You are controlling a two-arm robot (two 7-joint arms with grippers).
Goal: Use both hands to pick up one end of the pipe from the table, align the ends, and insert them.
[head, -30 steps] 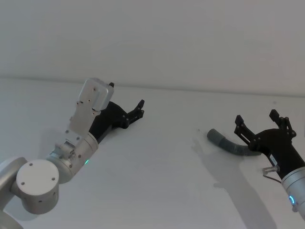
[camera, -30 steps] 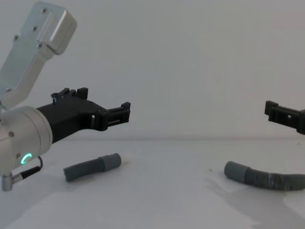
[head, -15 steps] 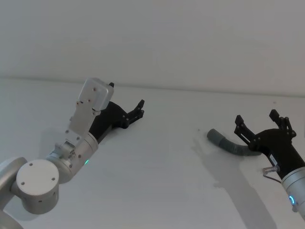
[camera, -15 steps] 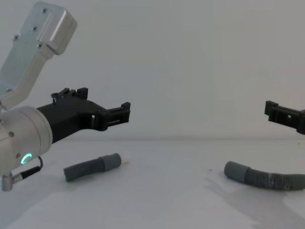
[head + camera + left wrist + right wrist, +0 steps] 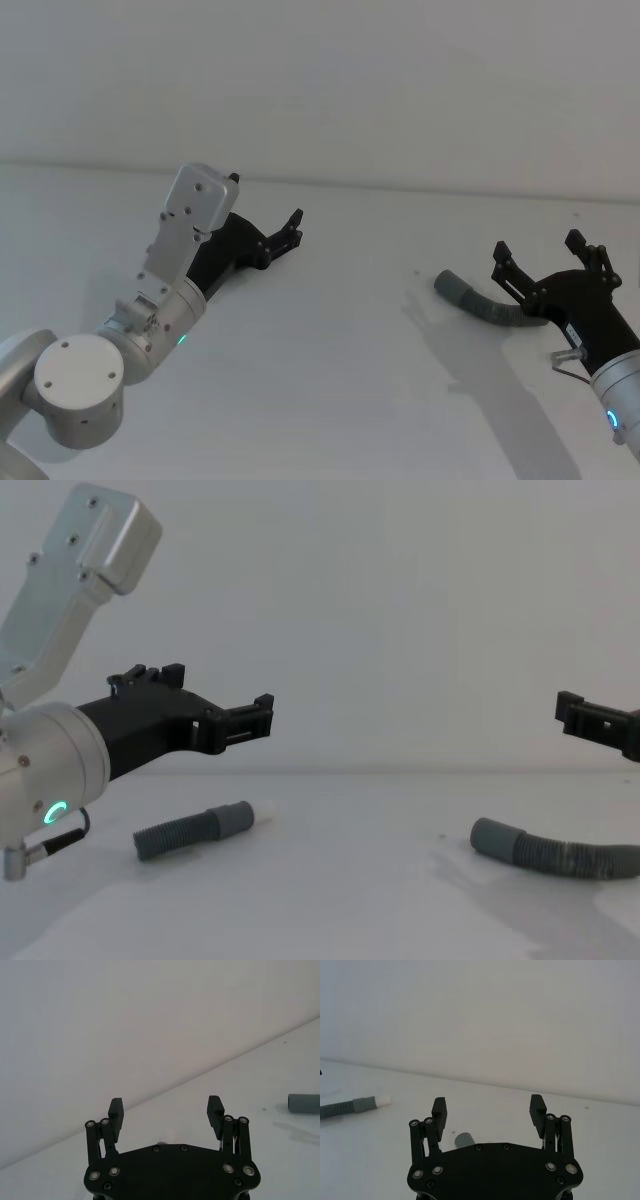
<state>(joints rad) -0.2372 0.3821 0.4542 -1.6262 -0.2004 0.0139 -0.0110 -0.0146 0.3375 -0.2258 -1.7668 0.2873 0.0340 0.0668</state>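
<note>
Currently the left pincer [image 5: 165,1105] and right pincer [image 5: 488,1104] hang open above the pipe [image 5: 555,852].

Short pipe [image 5: 190,831] and longer pipe [image 5: 560,854] lie well apart.

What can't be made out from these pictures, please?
Head view: the long pipe runs under the open right gripper, so its rear end is hidden.
Head view: the left arm covers the short pipe.
Chest view: the right edge cuts the long pipe off.
Right wrist view: the gripper's body half covers its cuff.
</note>
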